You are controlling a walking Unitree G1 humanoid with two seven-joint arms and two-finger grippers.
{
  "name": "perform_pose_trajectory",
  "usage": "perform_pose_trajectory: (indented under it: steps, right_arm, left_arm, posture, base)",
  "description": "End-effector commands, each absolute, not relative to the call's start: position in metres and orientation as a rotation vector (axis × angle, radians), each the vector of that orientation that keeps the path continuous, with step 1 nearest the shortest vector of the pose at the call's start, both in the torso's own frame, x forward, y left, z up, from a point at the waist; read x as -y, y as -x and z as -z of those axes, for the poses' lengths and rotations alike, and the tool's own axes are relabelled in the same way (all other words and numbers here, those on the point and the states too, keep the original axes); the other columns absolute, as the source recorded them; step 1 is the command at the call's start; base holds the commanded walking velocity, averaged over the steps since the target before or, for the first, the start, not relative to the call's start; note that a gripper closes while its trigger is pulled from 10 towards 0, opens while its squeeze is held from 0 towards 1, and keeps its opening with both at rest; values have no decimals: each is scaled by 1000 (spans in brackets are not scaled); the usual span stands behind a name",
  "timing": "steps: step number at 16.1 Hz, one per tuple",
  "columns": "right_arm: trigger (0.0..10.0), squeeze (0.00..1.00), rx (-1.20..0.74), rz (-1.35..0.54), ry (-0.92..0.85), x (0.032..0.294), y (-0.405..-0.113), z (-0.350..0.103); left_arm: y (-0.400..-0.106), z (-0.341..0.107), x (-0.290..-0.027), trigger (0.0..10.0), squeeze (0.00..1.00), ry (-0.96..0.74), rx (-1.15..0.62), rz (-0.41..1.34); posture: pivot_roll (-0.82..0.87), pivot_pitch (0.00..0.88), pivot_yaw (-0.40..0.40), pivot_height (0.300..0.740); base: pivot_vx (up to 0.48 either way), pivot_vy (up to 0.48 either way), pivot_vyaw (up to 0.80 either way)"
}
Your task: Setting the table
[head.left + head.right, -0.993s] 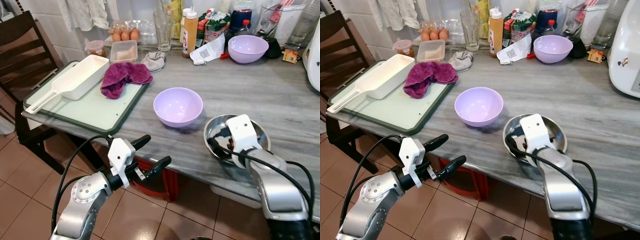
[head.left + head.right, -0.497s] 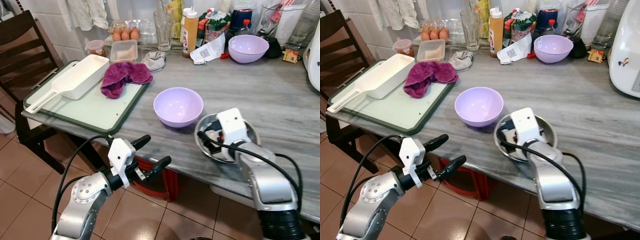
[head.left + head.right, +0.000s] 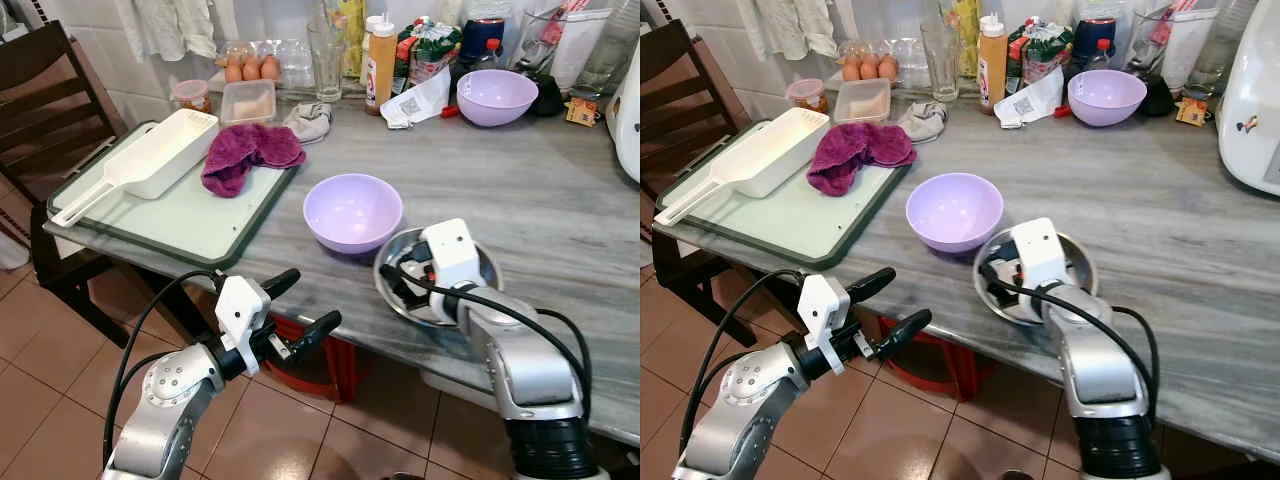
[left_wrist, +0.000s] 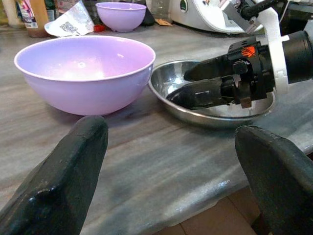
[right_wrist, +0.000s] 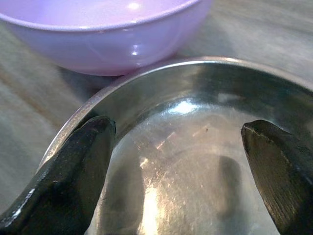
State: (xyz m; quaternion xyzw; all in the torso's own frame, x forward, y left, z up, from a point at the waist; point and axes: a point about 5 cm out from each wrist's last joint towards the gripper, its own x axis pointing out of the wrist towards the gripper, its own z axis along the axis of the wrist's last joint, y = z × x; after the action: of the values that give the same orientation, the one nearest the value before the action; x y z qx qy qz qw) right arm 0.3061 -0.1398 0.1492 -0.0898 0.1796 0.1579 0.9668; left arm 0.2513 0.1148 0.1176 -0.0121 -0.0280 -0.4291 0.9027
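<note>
Steel bowl (image 3: 440, 290) beside lavender bowl (image 3: 353, 212); right gripper (image 3: 405, 281) spread inside, left gripper (image 3: 300, 305) spread, idle. Setting barely begun.

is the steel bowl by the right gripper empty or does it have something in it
Empty of food: the steel bowl shows only bare shiny metal inside, apart from the open right gripper whose fingers reach into it.

Between the right gripper's (image 3: 405, 283) 2 matt black fingers (image 5: 73, 166) sits a polished, mirror-bright steel bowl (image 5: 186, 122). Just beyond its fingertips, a smooth glossy lilac plastic bowl (image 3: 353, 211). Both rest on a grey, streaked, satin tabletop (image 3: 560, 190).
</note>
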Motion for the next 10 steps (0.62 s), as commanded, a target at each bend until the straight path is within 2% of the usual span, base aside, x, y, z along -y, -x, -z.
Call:
perform_pose_trajectory:
  steps: [1,5,6,7,10]
  right_arm:
    - [10000,992,-352,-342,185,136,-307,-153]
    - [10000,949,-304,-325,201,142,-303,-159]
    - [10000,412,-265,-299,199,149,-301,-162]
    - [10000,0,-216,-265,202,155,-300,-168]
    - [10000,0,-86,-241,220,156,-295,-180]
  left_arm:
    - [-251,-118,-118,10000,0,2,49,882]
    - [-251,-119,-117,10000,0,1,53,880]
    - [-252,-120,-117,10000,0,1,53,880]
    - [-253,-120,-118,10000,0,1,54,879]
    - [-255,-120,-118,10000,0,11,51,869]
  posture:
    - [-211,122,74,740]
    - [-211,122,76,740]
    - [-212,118,76,740]
    - [-213,115,77,740]
    - [-212,107,83,740]
  base:
    - [0,0,0]
    - [0,0,0]
    - [0,0,0]
    - [0,0,0]
    - [0,0,0]
